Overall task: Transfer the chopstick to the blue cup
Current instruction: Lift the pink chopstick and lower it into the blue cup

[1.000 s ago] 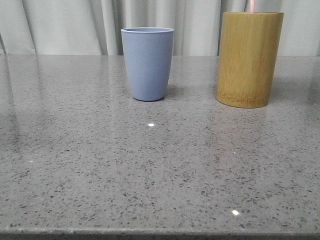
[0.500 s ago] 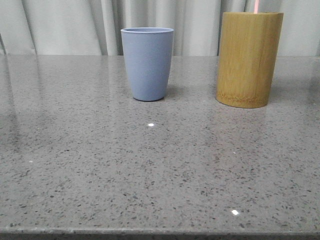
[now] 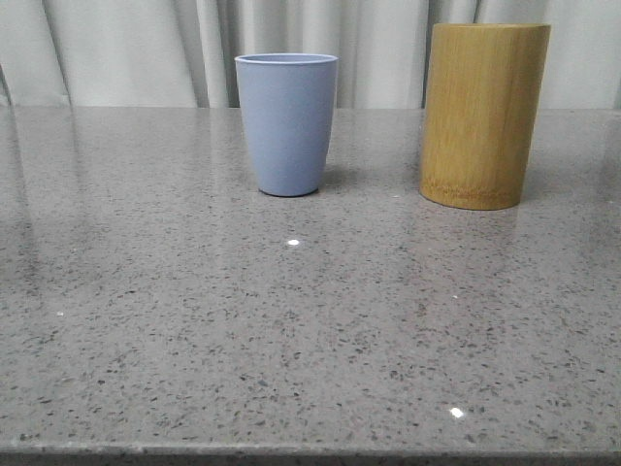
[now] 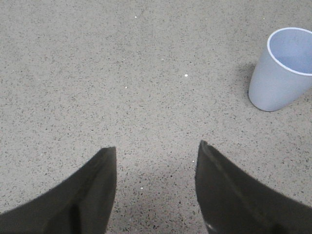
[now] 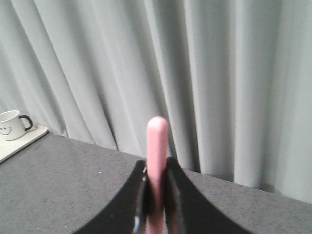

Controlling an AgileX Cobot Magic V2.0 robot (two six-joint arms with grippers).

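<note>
The blue cup [image 3: 286, 122] stands upright and empty at the middle back of the table; it also shows in the left wrist view [image 4: 284, 69]. The bamboo cylinder [image 3: 483, 115] stands to its right. My right gripper [image 5: 157, 168] is shut on a pale pink chopstick [image 5: 157, 146], whose rounded end sticks out past the fingertips; it is out of the front view. My left gripper [image 4: 156, 151] is open and empty above bare table, apart from the blue cup.
Grey speckled stone table [image 3: 291, 330] with a grey curtain [image 3: 146, 49] behind it. In the right wrist view a white mug [image 5: 11, 124] sits on a pale tray [image 5: 22, 141] near the curtain.
The pink chopstick tip seen above the bamboo cylinder's rim has risen out of the front view. The cups have not moved.
</note>
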